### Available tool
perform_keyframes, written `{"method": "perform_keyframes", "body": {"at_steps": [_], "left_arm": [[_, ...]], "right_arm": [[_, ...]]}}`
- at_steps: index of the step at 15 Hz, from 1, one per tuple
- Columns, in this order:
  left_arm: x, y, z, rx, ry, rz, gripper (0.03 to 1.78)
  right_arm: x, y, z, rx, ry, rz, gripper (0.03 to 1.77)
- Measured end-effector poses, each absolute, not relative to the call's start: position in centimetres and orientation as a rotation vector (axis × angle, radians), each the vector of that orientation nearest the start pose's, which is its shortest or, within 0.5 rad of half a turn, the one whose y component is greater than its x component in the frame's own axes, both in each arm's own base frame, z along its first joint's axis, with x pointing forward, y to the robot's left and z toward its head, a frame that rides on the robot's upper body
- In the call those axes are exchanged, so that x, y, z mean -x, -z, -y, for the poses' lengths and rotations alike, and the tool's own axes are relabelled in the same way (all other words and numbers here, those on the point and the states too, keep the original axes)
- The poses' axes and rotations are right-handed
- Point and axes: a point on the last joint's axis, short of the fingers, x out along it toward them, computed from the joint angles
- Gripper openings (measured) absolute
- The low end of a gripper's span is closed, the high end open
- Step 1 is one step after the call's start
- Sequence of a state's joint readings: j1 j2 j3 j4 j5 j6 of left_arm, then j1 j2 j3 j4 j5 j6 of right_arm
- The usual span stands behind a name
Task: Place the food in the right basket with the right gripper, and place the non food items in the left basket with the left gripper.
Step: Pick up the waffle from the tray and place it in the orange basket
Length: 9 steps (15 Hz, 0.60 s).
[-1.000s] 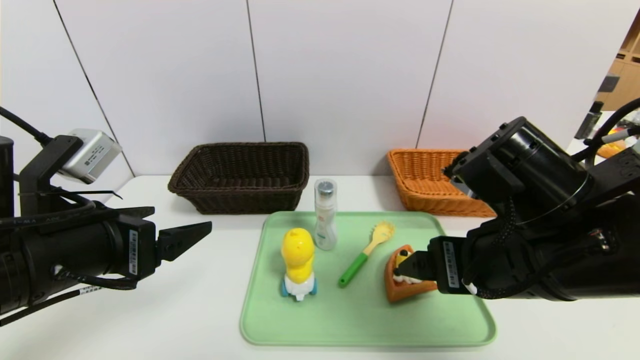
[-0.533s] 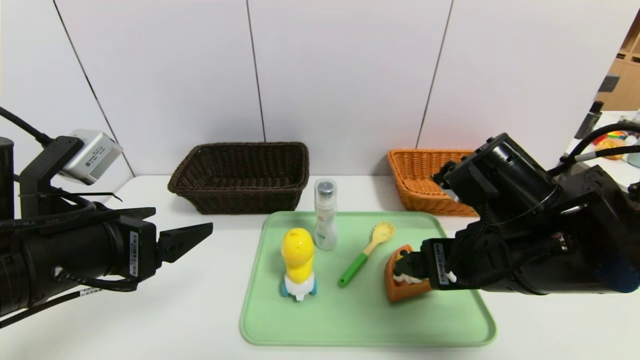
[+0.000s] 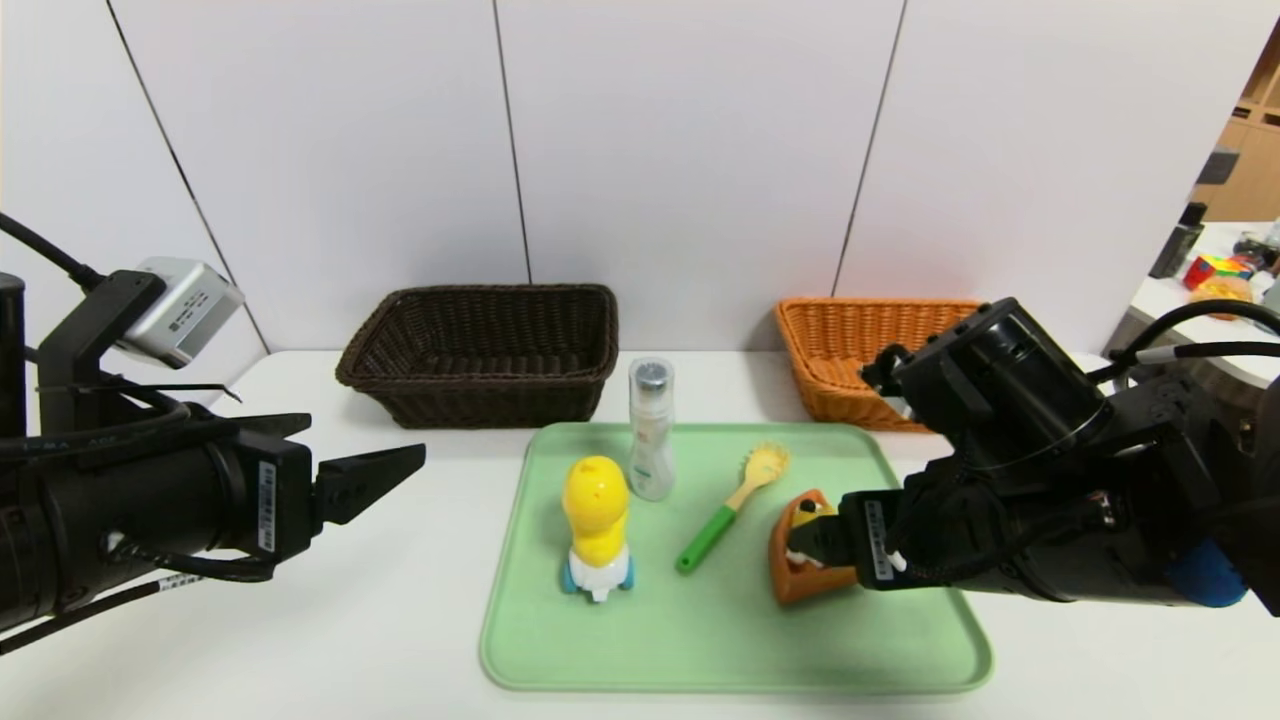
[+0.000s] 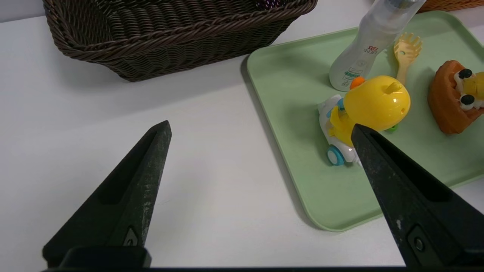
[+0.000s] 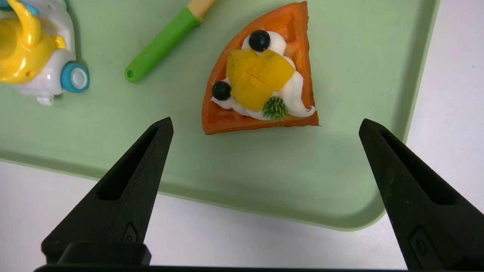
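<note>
On the white table point(image 3: 330, 620), a green tray point(image 3: 720, 640) is sitting in front of two baskets, and as far as I can see nothing has been sorted yet. All four items are lying or standing on the tray: a waffle slice point(image 3: 795, 585) topped with cream and fruit near its right side, a yellow duck toy point(image 3: 596, 525) on wheels, a clear spray bottle point(image 3: 651, 430) standing upright toward the back, and a green-handled fork point(image 3: 730, 505) lying between the bottle and the waffle. What shows of the brown basket point(image 3: 480, 350) on the left and the orange basket point(image 3: 850, 370) on the right is looking empty, though the right arm is hiding part of the orange one.

The right gripper point(image 5: 264, 124) is hanging just above the waffle slice, pointing steeply down, with its fingers spread wide to either side of the pastry and touching nothing. I judge this to be the approach for the first pick: the only food item is about to be taken, but it is not yet grasped.

The left gripper point(image 4: 261, 130) is waiting over the table to the left of the tray, also spread wide and carrying nothing, aimed roughly toward the duck toy.

So one food piece is waiting for the orange basket, and the toy, bottle and fork are waiting for the brown one.
</note>
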State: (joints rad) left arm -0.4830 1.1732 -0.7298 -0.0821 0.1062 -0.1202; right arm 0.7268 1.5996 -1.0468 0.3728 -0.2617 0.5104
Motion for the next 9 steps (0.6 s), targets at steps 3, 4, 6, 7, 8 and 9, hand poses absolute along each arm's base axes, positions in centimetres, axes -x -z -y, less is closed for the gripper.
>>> {"method": "perform_keyframes", "body": {"at_steps": [3, 4, 6, 7, 8, 9], "left_arm": [[-15.1, -23.3, 7.7, 0.012, 0.351, -0.369, 1.69], [-15.1, -23.3, 7.7, 0.011, 0.351, -0.370, 1.69], [-15.1, -23.3, 7.7, 0.011, 0.351, -0.372, 1.69], [-15.1, -23.2, 7.6, 0.011, 0.351, -0.373, 1.69], [-15.1, -23.2, 7.6, 0.010, 0.351, -0.375, 1.69], [-15.1, -23.2, 7.6, 0.010, 0.351, -0.376, 1.69]], "right_arm": [[-19.7, -18.7, -16.7, -0.020, -0.210, -0.901, 1.70], [-19.8, -18.5, -16.8, -0.015, -0.213, -0.901, 1.70], [-19.8, -18.2, -16.9, 0.006, -0.217, -0.915, 1.70], [-19.9, -18.1, -16.9, 0.010, -0.219, -0.922, 1.70], [-20.0, -17.9, -17.0, 0.014, -0.218, -0.927, 1.70], [-20.2, -17.8, -17.1, 0.018, -0.215, -0.933, 1.70]]}}
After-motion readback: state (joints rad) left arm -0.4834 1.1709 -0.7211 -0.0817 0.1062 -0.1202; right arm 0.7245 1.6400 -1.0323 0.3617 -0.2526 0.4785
